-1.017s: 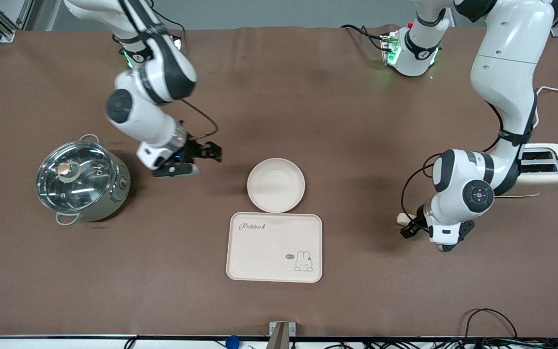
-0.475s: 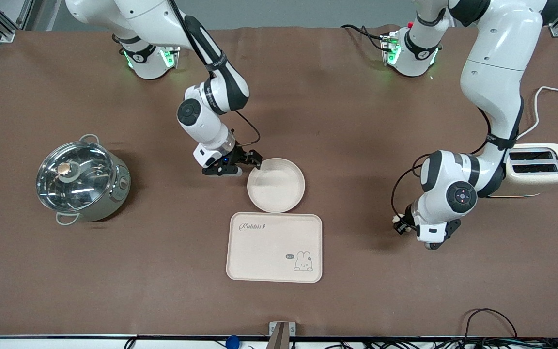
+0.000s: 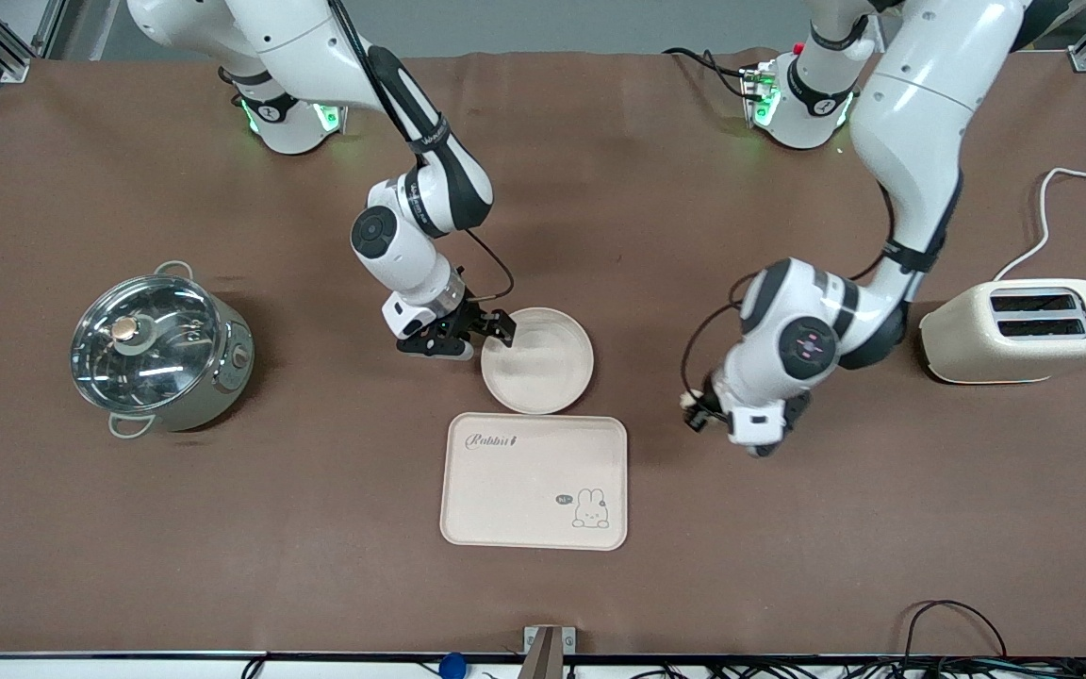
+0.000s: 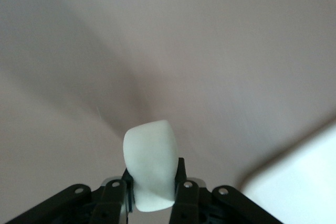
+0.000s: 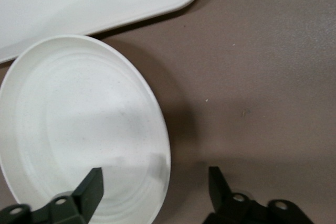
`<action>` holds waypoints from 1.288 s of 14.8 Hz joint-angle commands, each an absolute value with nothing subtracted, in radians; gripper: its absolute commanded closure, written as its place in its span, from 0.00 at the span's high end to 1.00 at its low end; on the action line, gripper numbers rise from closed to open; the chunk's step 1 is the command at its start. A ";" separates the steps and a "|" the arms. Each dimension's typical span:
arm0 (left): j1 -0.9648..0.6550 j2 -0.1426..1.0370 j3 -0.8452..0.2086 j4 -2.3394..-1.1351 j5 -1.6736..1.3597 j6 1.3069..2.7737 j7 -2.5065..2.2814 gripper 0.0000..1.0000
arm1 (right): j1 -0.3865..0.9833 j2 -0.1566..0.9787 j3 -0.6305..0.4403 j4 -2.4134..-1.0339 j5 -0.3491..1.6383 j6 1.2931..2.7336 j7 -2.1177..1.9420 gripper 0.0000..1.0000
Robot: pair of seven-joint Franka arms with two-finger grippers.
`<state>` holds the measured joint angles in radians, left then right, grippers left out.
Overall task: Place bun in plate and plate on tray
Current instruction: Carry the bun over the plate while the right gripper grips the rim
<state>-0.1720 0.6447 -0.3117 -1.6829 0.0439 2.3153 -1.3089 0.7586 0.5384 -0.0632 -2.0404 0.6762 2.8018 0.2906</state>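
The round cream plate (image 3: pixel 543 363) sits on the table just farther from the front camera than the Rabbit tray (image 3: pixel 534 481). My right gripper (image 3: pixel 496 332) is open at the plate's rim on the side toward the right arm's end. In the right wrist view one finger (image 5: pixel 90 187) is over the plate (image 5: pixel 79 129) and the other finger is over the bare table, with the tray (image 5: pixel 79 3) past the plate. My left gripper (image 3: pixel 694 410) is shut on the small pale bun (image 4: pixel 151 163), over the table beside the tray toward the left arm's end.
A steel pot with a glass lid (image 3: pixel 161 349) stands toward the right arm's end. A cream toaster (image 3: pixel 1024 330) with a white cord stands toward the left arm's end. A pale surface (image 4: pixel 299 187) shows at one corner of the left wrist view.
My right gripper moved from beside the pot to the plate's rim. My left arm carried the bun from near the toaster toward the tray and plate.
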 commanded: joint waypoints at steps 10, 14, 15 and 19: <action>-0.457 0.758 -0.327 -1.589 0.032 2.457 -1.721 0.33 | 0.758 0.569 -0.064 -2.019 0.696 2.803 0.298 0.44; -0.479 0.790 -0.327 -1.589 0.041 2.508 -1.720 0.57 | 0.761 0.572 -0.064 -2.019 0.698 2.801 0.299 0.24; -0.479 0.779 -0.327 -1.589 0.043 2.508 -1.718 0.82 | 0.759 0.574 -0.064 -2.019 0.696 2.800 0.299 0.18; -0.457 0.703 -0.313 -1.569 0.049 2.430 -1.691 1.00 | 0.758 0.571 -0.063 -2.020 0.698 2.796 0.305 0.00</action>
